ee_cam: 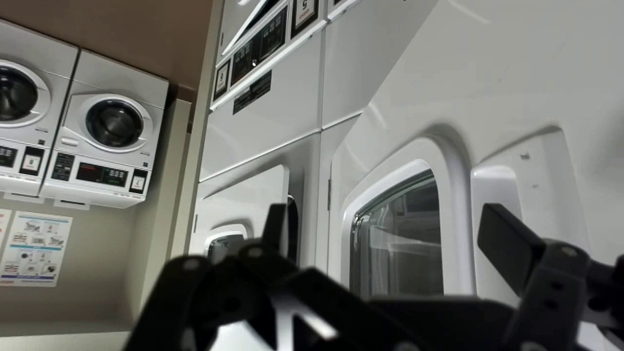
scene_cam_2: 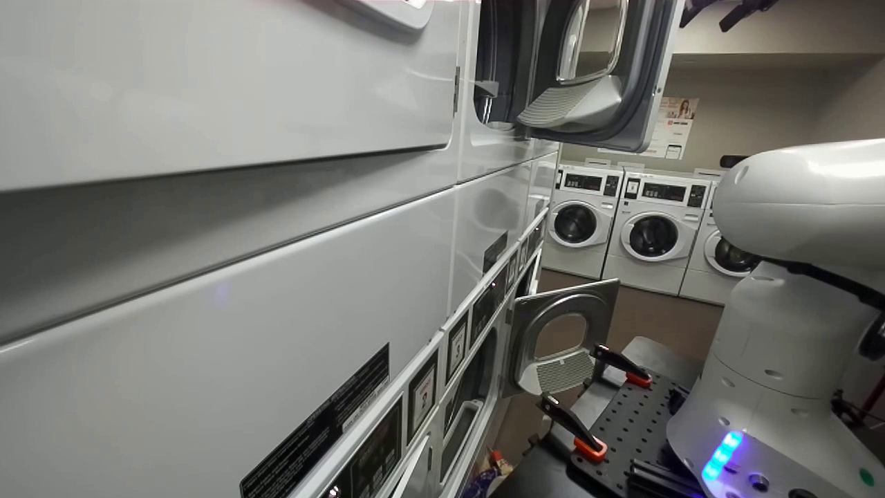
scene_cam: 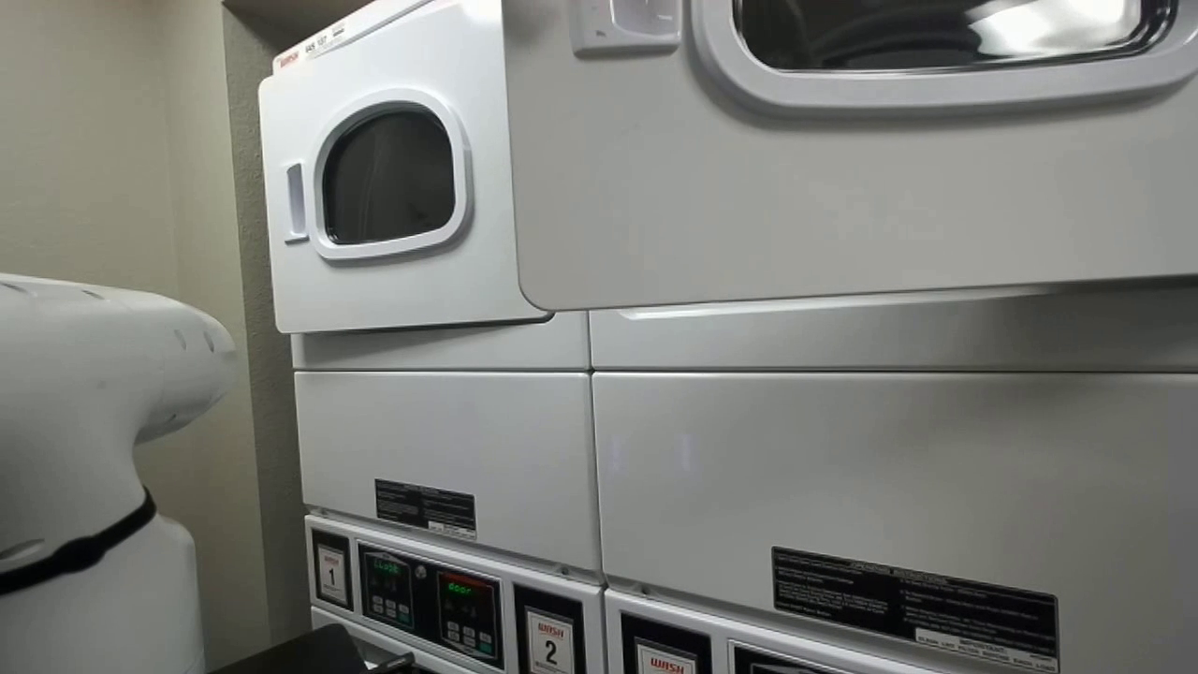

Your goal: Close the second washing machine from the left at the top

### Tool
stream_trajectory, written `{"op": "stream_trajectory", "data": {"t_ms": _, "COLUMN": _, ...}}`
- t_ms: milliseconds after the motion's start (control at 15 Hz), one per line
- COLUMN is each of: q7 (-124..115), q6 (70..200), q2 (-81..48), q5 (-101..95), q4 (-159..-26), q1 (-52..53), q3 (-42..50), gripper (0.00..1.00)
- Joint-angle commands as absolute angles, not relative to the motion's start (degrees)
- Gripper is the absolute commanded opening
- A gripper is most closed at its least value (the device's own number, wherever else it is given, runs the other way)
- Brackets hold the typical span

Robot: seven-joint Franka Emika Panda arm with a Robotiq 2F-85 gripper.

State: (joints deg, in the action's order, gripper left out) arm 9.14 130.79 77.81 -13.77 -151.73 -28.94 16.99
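Observation:
The second top machine's white door stands swung open in an exterior view, its grey inner side toward that camera and its drum opening showing beside it. Its outer face, with a left-hand handle, fills the upper right in an exterior view. The wrist view, upside down, shows this door's window and handle. My gripper is open and empty, on the door's outer side. One fingertip overlaps the handle; I cannot tell whether it touches. Black fingers show past the door's edge.
The leftmost top door is closed. A further top door looks ajar. A lower door stands open beside the robot's table, which carries clamps. Front loaders line the far wall.

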Motion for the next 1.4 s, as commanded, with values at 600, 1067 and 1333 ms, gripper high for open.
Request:
{"op": "stream_trajectory", "data": {"t_ms": 600, "q7": 5.59, "q6": 143.82, "q2": 72.16, "q5": -13.11, "q4": -154.26, "q1": -15.46, "q3": 10.06, "gripper": 1.0}}
{"op": "stream_trajectory", "data": {"t_ms": 1067, "q7": 5.51, "q6": 147.29, "q2": 67.42, "q5": -11.67, "q4": -154.04, "q1": -10.98, "q3": 9.8, "gripper": 1.0}}
{"op": "stream_trajectory", "data": {"t_ms": 1333, "q7": 5.25, "q6": 149.58, "q2": 63.77, "q5": -8.34, "q4": -152.81, "q1": -7.56, "q3": 9.93, "gripper": 1.0}}
